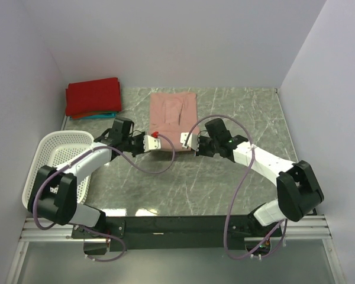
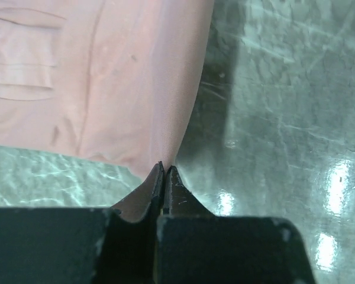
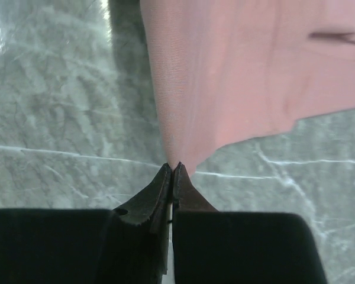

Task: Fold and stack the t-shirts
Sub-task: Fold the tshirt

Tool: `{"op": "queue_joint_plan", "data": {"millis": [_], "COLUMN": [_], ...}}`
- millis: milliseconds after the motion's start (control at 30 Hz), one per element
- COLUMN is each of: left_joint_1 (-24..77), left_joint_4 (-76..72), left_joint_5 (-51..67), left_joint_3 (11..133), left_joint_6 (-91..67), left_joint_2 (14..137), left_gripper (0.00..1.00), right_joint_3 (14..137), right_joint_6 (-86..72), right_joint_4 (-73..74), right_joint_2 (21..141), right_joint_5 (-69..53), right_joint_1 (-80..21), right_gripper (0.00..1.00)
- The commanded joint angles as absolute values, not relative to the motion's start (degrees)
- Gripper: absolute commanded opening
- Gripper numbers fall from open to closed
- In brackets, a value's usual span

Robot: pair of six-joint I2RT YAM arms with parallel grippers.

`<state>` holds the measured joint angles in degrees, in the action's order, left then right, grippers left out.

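In the top view we see the teal t-shirt (image 1: 109,113) only as a thin strip at upper left, the rest buried under the red t-shirt (image 1: 93,96), and the near corners of the pink t-shirt (image 1: 173,112) are covered by the left gripper (image 1: 155,138) and right gripper (image 1: 185,141). Both wrist views cut the pink cloth off at the top edge and one side, and how deep its pinched tip sits between the closed jaws is hidden. The left arm (image 1: 83,165) masks part of the basket (image 1: 59,137) at lower left.
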<state>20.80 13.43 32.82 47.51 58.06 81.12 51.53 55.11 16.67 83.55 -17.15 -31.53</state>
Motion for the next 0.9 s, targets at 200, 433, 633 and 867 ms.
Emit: {"op": "queue_joint_plan", "data": {"millis": [200,433,633,867], "left_joint_1": [22.8,32.9,40.3,30.0], "left_joint_4": [35.8,47.5,54.4,57.0], "left_joint_5": [39.8,42.6,45.7,44.9], "left_joint_3": [55.0,50.3,51.8,61.8], "left_joint_6": [62.6,60.7,52.9,59.4], "left_joint_2": [77.5,65.6,59.1,70.9], "left_gripper": [0.00,0.00,0.00,0.00], "right_joint_3": [53.6,43.7,40.6,51.0], "right_joint_6": [51.9,46.2,42.2,48.7], "right_joint_4": [28.7,40.0,44.7,45.5], "right_joint_2": [72.5,55.7,43.1,55.6], "right_joint_5": [-21.7,-24.3,-26.0,-29.7], "right_joint_1": [-31.7,-39.4,-44.2,-34.4], "right_gripper": [0.00,0.00,0.00,0.00]}}
